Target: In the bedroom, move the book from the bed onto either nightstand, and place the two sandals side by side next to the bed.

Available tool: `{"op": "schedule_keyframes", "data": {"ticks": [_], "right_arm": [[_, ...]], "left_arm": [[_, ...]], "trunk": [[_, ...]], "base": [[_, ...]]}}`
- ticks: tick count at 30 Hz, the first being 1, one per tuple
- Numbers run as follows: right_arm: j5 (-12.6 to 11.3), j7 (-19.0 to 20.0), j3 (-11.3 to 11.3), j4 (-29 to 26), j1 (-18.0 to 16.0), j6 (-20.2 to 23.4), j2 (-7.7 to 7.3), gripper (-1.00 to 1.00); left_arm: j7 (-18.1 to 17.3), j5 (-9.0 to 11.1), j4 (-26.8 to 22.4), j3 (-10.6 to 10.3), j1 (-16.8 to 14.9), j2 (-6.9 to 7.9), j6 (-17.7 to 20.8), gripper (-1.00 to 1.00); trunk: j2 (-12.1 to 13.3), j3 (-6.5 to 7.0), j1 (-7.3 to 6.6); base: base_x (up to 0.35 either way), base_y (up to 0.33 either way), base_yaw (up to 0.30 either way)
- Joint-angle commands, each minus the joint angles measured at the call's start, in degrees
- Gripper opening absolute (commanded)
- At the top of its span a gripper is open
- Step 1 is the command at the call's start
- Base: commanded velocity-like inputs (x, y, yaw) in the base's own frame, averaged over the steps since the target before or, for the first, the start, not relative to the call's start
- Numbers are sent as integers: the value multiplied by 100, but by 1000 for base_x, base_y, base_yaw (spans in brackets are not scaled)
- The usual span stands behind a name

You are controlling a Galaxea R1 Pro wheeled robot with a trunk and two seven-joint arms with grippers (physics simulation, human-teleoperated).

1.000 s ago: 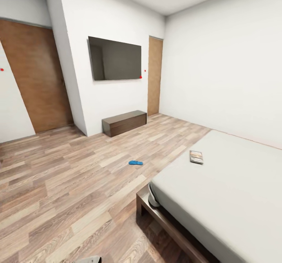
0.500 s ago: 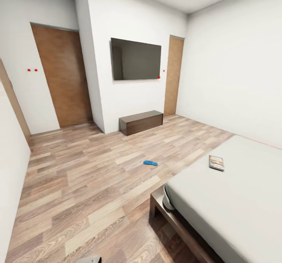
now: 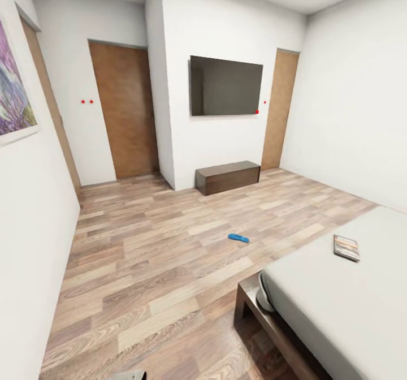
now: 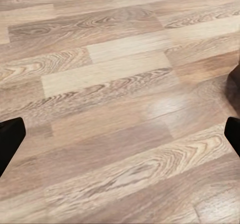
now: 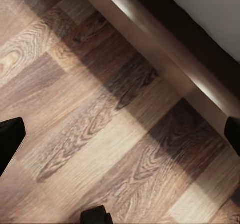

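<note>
Both hands are spread wide and empty: the left hand is held over bare floor, the right hand over planks beside the bed frame. The book is seen lying on the mattress, and one blue sandal lies on the floor, well apart from the bed.

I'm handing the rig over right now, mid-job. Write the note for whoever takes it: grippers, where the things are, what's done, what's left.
Left gripper: open, empty, over bare floor.
Right gripper: open, empty, over floor beside the bed frame.
Book: lies on the bed, near its edge.
One blue sandal: on the floor, apart from the bed, toward the TV bench.
Done: nothing yet.
Left: find the second sandal and a nightstand, set the book on the nightstand, put both sandals side by side next to the bed.
</note>
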Motion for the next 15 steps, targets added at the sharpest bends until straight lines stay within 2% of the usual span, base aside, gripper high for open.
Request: {"op": "schedule_keyframes", "data": {"ticks": [1, 15], "right_arm": [[-32, -3, 1, -4, 1, -7, 1, 100], [-21, -4, -11, 216, 1, -7, 22, 100]], "left_arm": [[0, 2, 5, 11, -5, -4, -17, 100], [0, 2, 2, 6, -5, -4, -17, 100]], "trunk": [[-3, -5, 0], [-3, -5, 0]], "base": [[0, 0, 294], [0, 0, 293]]}}
